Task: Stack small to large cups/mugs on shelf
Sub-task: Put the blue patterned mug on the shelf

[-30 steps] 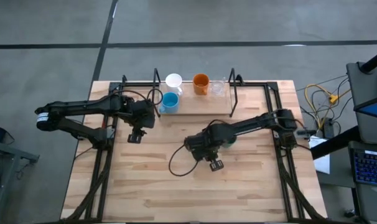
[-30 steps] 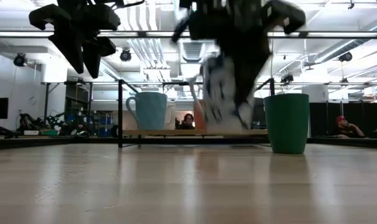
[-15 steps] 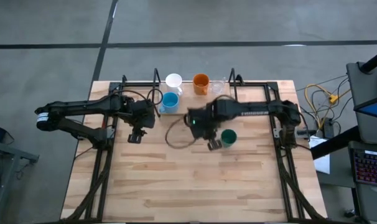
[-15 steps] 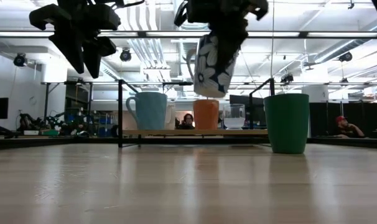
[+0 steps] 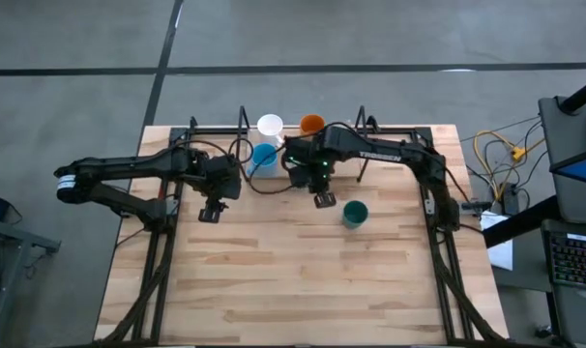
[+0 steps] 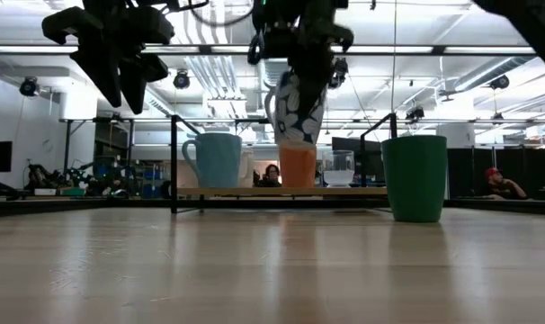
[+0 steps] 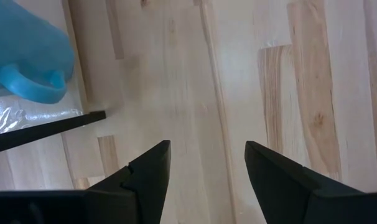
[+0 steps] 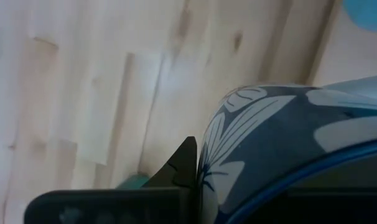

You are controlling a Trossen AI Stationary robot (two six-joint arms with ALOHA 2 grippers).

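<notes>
My right gripper (image 5: pixel 322 198) is shut on a dark blue mug with white flowers (image 6: pixel 298 106), held in the air just in front of the shelf's (image 5: pixel 343 172) near edge. On the shelf board stand a white cup (image 5: pixel 270 126), a light blue mug (image 5: pixel 264 158), an orange cup (image 5: pixel 312 123) and a clear glass (image 6: pixel 338 168). A dark green cup (image 5: pixel 355 214) stands upright on the table, on its base, right of my right gripper. My left gripper (image 5: pixel 211 209) hangs open over the table, left of the shelf's front corner, holding nothing. My right gripper holds the flowered mug by its wall near the rim (image 8: pixel 208 163), coming from above and pointing down. One finger (image 8: pixel 183 163) lies on the outside of the wall; the mug hides the other. The mug hangs below the fingers, slightly tilted and clear of table and shelf.
The shelf's black rod frame has upright posts (image 6: pixel 174 162) at its corners. Black rails (image 5: pixel 438 242) run along both sides of the table. A cable loops from the right wrist (image 5: pixel 264 184). Bare tabletop (image 5: pixel 293 280) spreads across the near half.
My right gripper has risen and carried the flowered mug from the middle of the table toward the far edge, up to the shelf's front, turning a little on the way. The mug stays hanging below the fingers. The green cup now stands uncovered.
</notes>
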